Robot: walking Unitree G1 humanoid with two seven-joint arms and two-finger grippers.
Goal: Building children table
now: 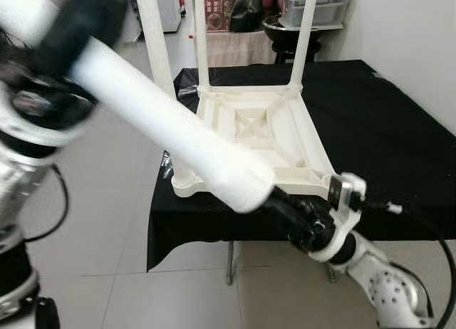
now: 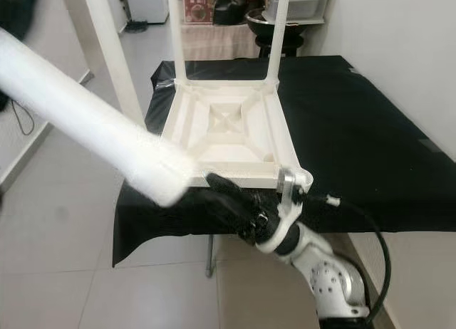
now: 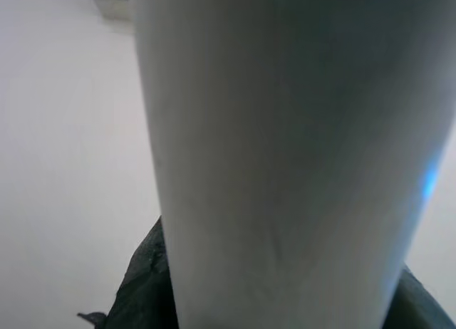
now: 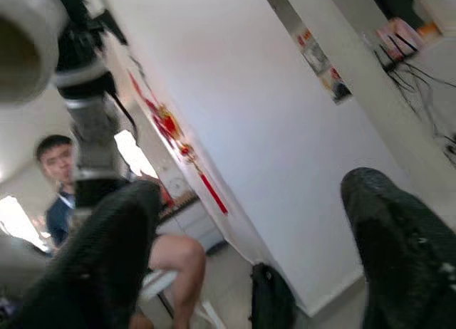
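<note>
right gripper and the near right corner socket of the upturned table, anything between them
Nothing: in the left eye view the open right gripper sits just below the upturned table, the loose leg slanting beside it.

- The left gripper [image 1: 85, 19] is gripping high at the left, its silver arm rising from below.
- The right gripper [image 2: 231, 201] is reaching forward low, fingers [image 4: 399, 251] spread apart.

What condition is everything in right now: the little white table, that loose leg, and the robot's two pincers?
Children's table: upside down on the black-covered table, three legs fitted, near-right corner socket vacant.
Loose white leg: held in the air, slanted, its end near the table.
Left pincer: shut on the leg's upper part.
Right pincer: open, holding nothing, close to the leg's lower end.
</note>
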